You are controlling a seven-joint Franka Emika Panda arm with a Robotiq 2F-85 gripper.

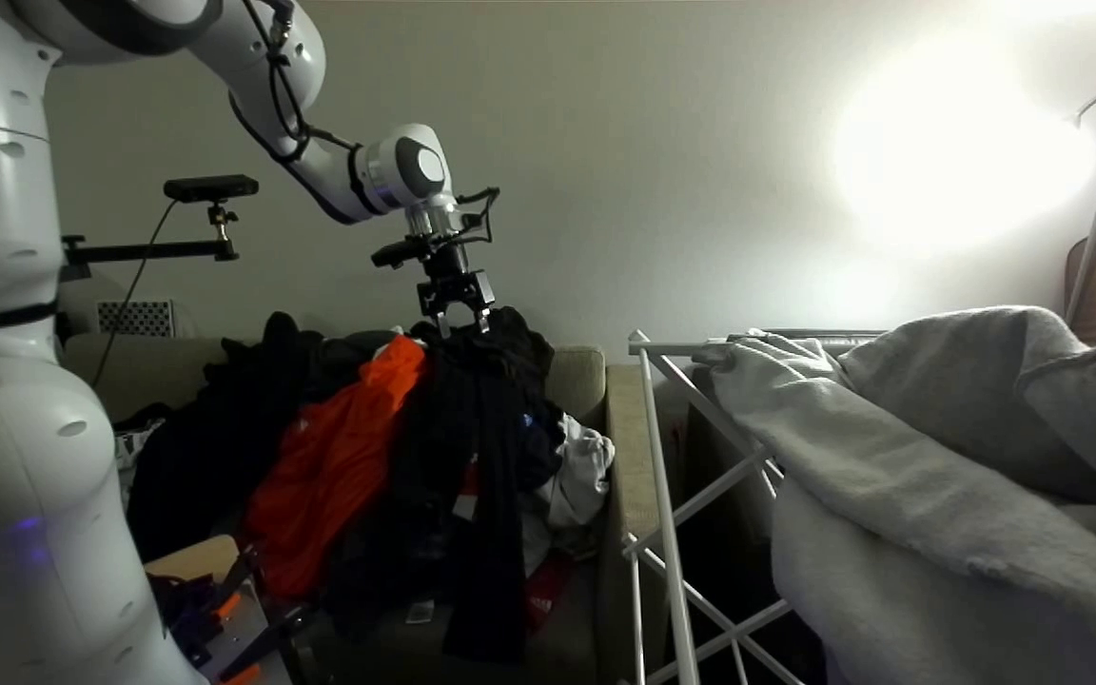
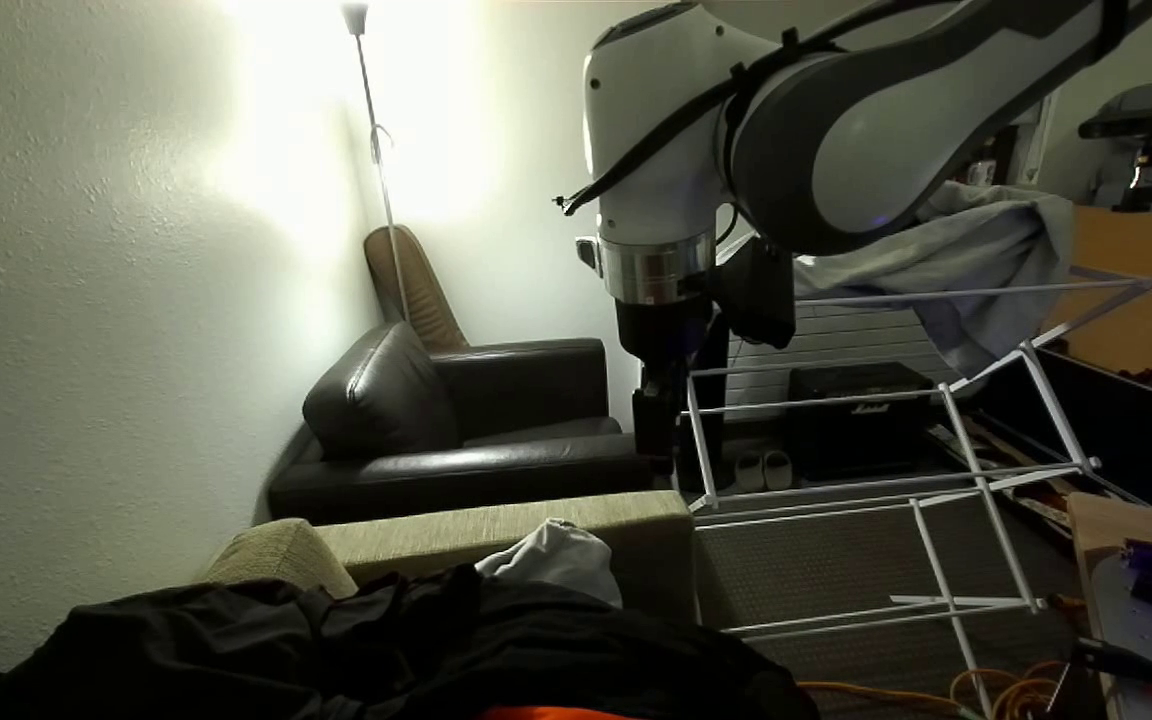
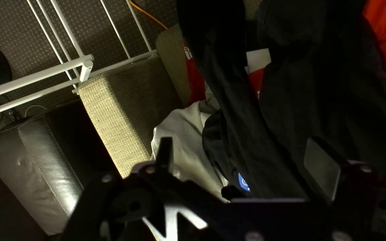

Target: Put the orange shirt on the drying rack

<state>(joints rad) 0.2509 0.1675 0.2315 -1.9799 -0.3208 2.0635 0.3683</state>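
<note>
Gripper (image 1: 463, 322) is held above the dark clothes (image 1: 496, 409), its fingers (image 3: 164, 154) spread wide apart; whether the clothes are touched cannot be told. Orange shirt (image 1: 339, 466) is seen draped on the couch (image 1: 577, 373), flanked by dark clothes, left of the gripper in an exterior view; only a part is caught at the right edge of the wrist view. Drying rack (image 1: 663, 495) is set just beside the couch armrest (image 1: 630, 447), gray blanket (image 1: 890, 457) hung over part of it. Pale garment (image 1: 581, 476) is bunched near the armrest.
</note>
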